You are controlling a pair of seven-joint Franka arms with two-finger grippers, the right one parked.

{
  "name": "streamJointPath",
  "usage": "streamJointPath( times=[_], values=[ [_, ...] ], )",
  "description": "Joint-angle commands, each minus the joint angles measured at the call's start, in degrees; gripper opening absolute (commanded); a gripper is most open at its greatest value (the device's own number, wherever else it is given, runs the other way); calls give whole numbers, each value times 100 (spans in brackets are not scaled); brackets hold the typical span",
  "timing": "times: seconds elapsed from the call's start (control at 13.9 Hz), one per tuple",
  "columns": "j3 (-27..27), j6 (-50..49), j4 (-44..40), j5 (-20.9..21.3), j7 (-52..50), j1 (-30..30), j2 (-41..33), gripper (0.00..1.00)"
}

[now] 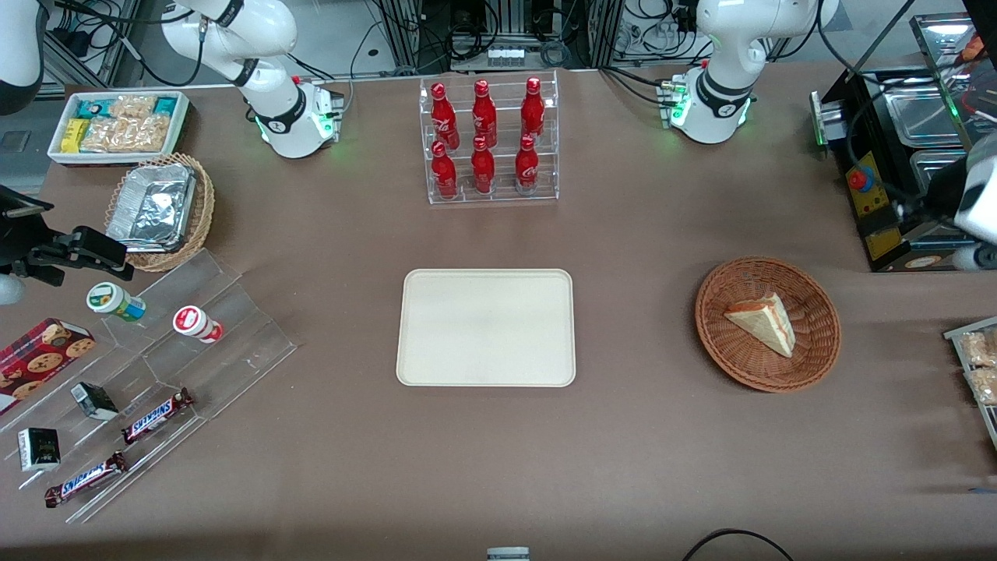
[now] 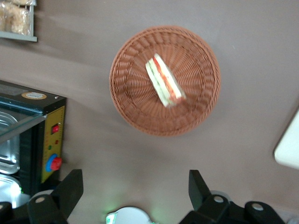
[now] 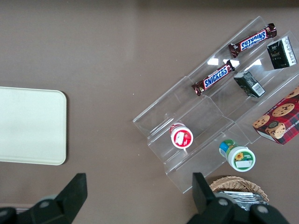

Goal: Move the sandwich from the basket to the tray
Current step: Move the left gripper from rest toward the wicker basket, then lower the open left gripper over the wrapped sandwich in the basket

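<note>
The sandwich (image 1: 763,321) (image 2: 163,82), a white bread wedge with red and green filling, lies in the round reddish-brown wicker basket (image 1: 716,312) (image 2: 131,108) toward the working arm's end of the table. The cream tray (image 1: 487,327) (image 2: 288,145) (image 3: 28,126) lies flat and bare at the table's middle. My left gripper (image 2: 135,186) hangs open high above the table, with nothing between its black fingers (image 2: 71,187). It is farther from the front camera than the basket. In the front view the arm's base shows at the back and its wrist at the frame's edge.
A black machine (image 1: 888,179) (image 2: 28,135) with a red button stands beside the gripper. A clear rack of red bottles (image 1: 491,140) stands farther back than the tray. Snack packets (image 1: 977,358) lie beside the basket. A clear stepped shelf (image 1: 156,366), a foil-container basket (image 1: 160,210) and a white bin (image 1: 117,125) sit toward the parked arm's end.
</note>
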State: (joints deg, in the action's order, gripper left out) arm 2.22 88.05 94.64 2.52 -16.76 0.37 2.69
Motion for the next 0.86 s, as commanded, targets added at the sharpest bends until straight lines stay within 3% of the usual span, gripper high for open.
streamJointPath(
  times=[0.0, 0.29, 0.79],
  values=[
    [-20, 780, 737, 65, -1298, 16, -6, 100],
    [-20, 2090, 1678, -32, -3189, 16, 188, 100],
    [-29, 4262, 2743, -67, -4334, -63, 890, 100]
  ],
)
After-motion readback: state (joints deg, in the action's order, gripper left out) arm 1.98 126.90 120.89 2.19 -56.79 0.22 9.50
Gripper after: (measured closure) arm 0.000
